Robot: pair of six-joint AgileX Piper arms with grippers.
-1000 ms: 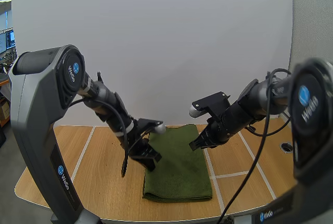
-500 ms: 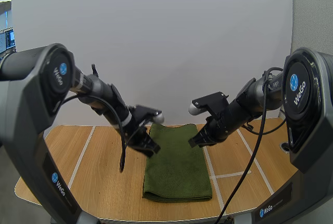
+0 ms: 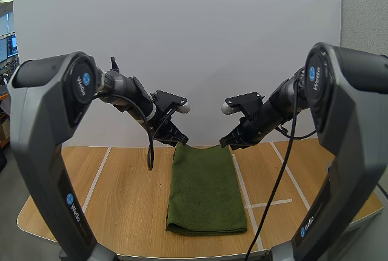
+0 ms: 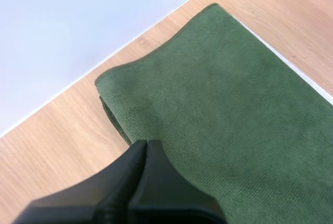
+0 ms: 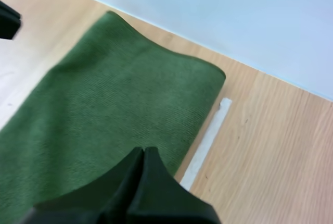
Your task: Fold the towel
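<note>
A dark green towel (image 3: pixel 205 188) lies folded into a long strip on the wooden table (image 3: pixel 121 200), running from the back edge toward the front. My left gripper (image 3: pixel 180 141) hovers just above the towel's far left corner, shut on nothing. My right gripper (image 3: pixel 224 144) hovers over the far right corner, also shut. In the left wrist view the joined fingers (image 4: pixel 143 153) point at the towel's (image 4: pixel 229 104) folded far edge. In the right wrist view the shut fingers (image 5: pixel 143 159) hang above the towel (image 5: pixel 114 94) near its far right corner.
White tape lines (image 3: pixel 239 185) cross the table, one along the towel's right side (image 5: pixel 208 140). A white wall (image 3: pixel 194 48) stands right behind the towel's far edge. Bare wood lies on both sides of the towel.
Both grippers have risen and moved back from the towel's middle sides to its far corners. The towel has not moved.
</note>
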